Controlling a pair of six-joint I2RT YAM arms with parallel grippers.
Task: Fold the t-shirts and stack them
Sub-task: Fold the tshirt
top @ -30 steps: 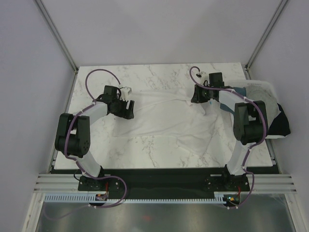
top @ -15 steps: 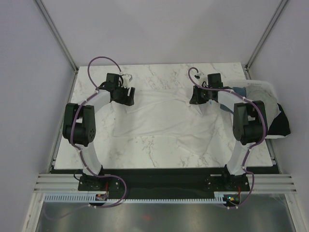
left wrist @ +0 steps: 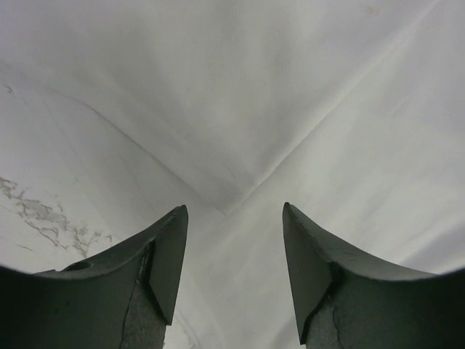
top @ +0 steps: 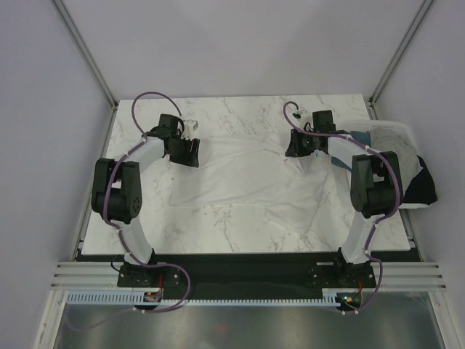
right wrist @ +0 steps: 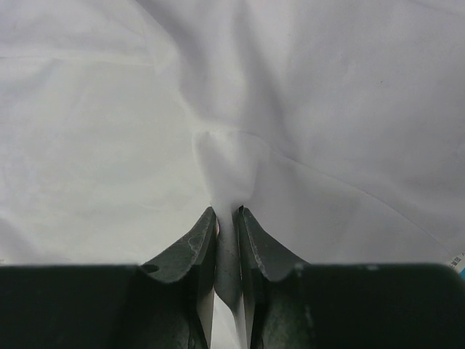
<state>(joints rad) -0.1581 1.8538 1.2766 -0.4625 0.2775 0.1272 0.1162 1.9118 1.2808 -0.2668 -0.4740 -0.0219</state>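
Observation:
A plain white t-shirt [top: 247, 182] lies spread and wrinkled across the middle of the marble table. My left gripper [top: 190, 153] is at the shirt's left edge; in the left wrist view it [left wrist: 232, 218] is open with white cloth [left wrist: 290, 109] just below and a cloth corner between the tips. My right gripper [top: 298, 145] is at the shirt's upper right; in the right wrist view it [right wrist: 227, 214] is shut on a pinched fold of the white shirt [right wrist: 225, 160]. More shirts, teal-blue [top: 361, 138], light grey and black [top: 421, 190], lie heaped at the right.
A white plastic bin [top: 396, 129] sits at the table's right edge under the heap of shirts. Bare marble [top: 240, 109] shows along the back and front [top: 218, 233] of the table. Frame posts stand at the back corners.
My left gripper has moved up and back toward the shirt's upper left edge. The right gripper has stayed almost still, holding the cloth.

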